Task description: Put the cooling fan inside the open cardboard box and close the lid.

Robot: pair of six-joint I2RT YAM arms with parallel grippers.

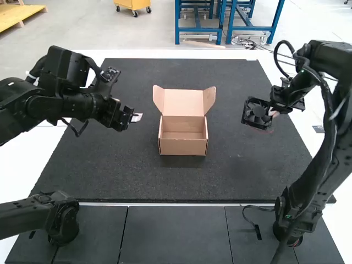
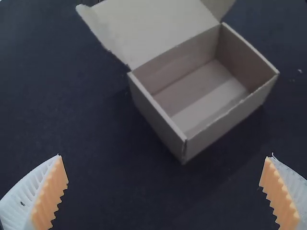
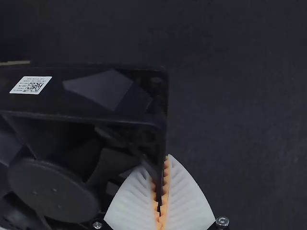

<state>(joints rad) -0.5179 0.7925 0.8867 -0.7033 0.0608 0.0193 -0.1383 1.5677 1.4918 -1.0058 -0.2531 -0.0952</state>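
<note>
So the cooling fan (image 1: 257,114) is well to the right of the cardboard box (image 1: 183,129), and it looks lifted clear of the black mat (image 1: 110,165), tipped up on edge. The right gripper (image 3: 160,167) is clamped on it. Its ribbed white fingers pinch one thin wall of the square black frame, so most of the fan hangs off to one side of the grip. The left gripper (image 1: 132,116) sits left of the box with nothing in it, orange pads (image 2: 48,196) spread wide and pointed at the box. The box is open and bare inside, with the lid flap standing up at the back and its side tabs out.

Handling-wise, my guess is the fan is hard plastic: stiff, fairly light, a bit slick. The frame is the place to grab, never the blades or hub, which look like the breakable bit. An edge pinch like this could let it swing or twist, so I'd go gently. The box looks thin and light, likely to slide if nudged.
</note>
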